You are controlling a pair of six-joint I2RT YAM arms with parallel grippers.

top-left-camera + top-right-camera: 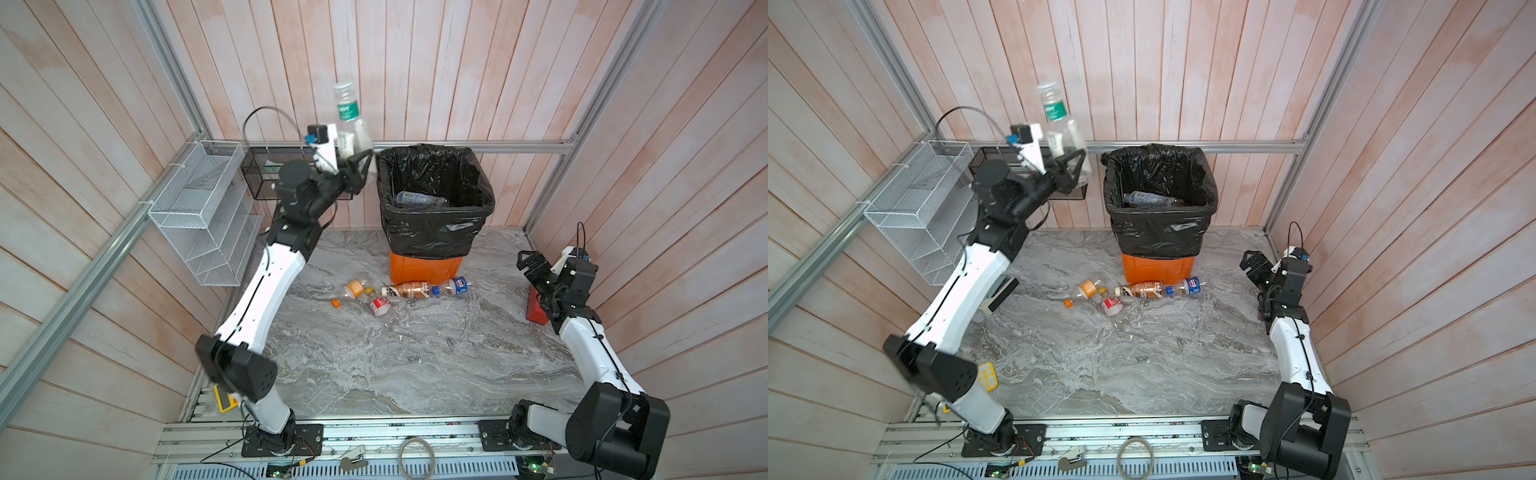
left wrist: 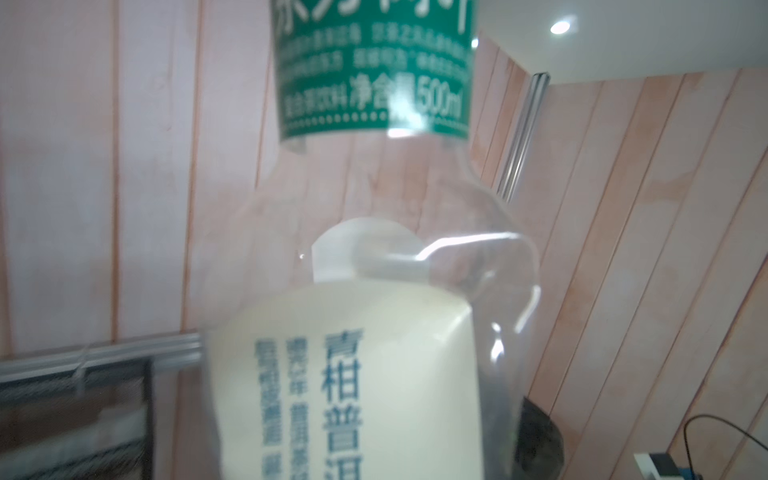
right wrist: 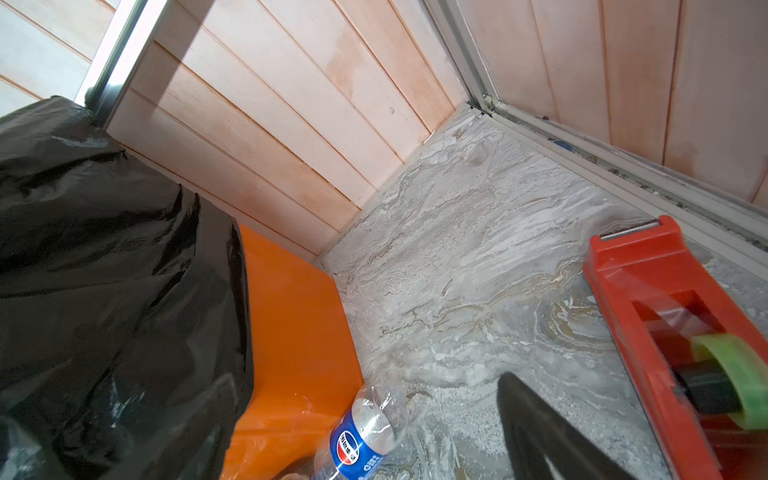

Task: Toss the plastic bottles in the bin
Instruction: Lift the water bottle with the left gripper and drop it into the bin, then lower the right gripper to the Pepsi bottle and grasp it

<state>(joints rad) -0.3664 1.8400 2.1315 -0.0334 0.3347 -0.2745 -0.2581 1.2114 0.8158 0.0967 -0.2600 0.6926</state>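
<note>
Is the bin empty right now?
No, a clear bottle lies inside the bin.

Overhead stereo pair + close wrist cams

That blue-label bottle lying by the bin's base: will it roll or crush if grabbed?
The blue-label bottle lies on its side, so a nudge probably rolls it. It looks clear and empty: likely light, and its thin wall may dent under a grip.
</note>
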